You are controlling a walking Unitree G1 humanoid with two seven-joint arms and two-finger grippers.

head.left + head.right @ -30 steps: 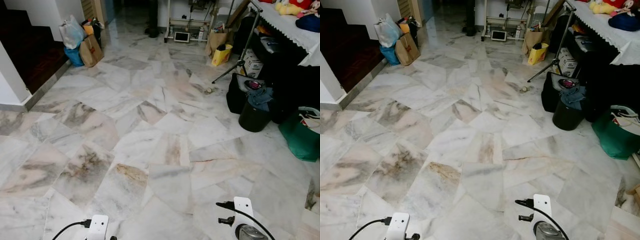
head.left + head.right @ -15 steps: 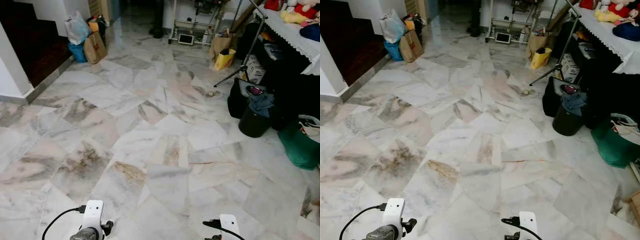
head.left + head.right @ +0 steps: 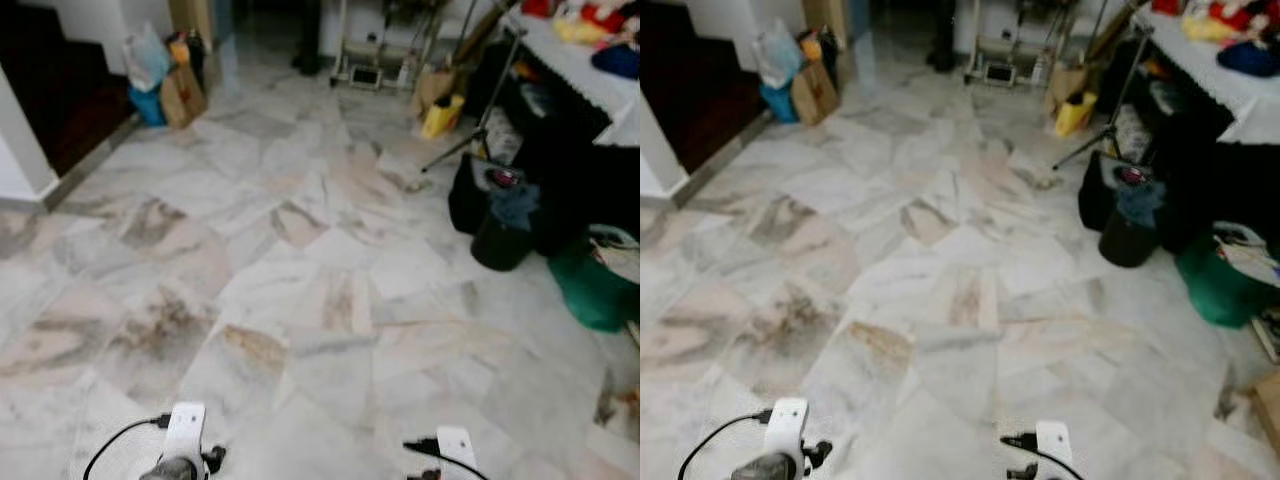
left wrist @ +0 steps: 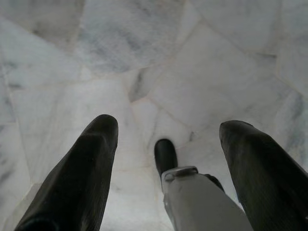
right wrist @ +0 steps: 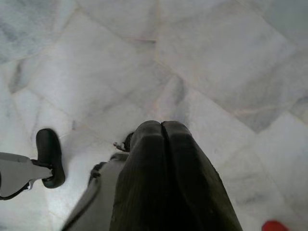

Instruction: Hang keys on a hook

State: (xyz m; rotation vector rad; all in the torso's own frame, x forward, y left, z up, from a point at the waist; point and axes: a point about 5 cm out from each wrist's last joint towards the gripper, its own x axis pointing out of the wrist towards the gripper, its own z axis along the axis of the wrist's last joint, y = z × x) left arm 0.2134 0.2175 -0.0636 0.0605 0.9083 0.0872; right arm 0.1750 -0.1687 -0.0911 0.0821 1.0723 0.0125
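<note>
At the upper left of the head view, bags [image 3: 165, 75] stand against the wall beside a dark doorway. The marble floor [image 3: 300, 260] spreads across the middle, blurred. Low at the left edge, the left gripper [image 4: 166, 144] hangs over the tiles with its two black fingers [image 4: 82, 178] spread wide and nothing between them. Low at the right, the right gripper [image 5: 162, 139] has its fingers pressed together; whether anything is pinched between them cannot be made out. At the right stand a black bin [image 3: 500, 235], a green bag [image 3: 590, 285] and a cloth-covered table [image 3: 590, 70]. No keys or hook can be made out. Keys would likely be small, stiff, light and slippery; best taken by the ring.
</note>
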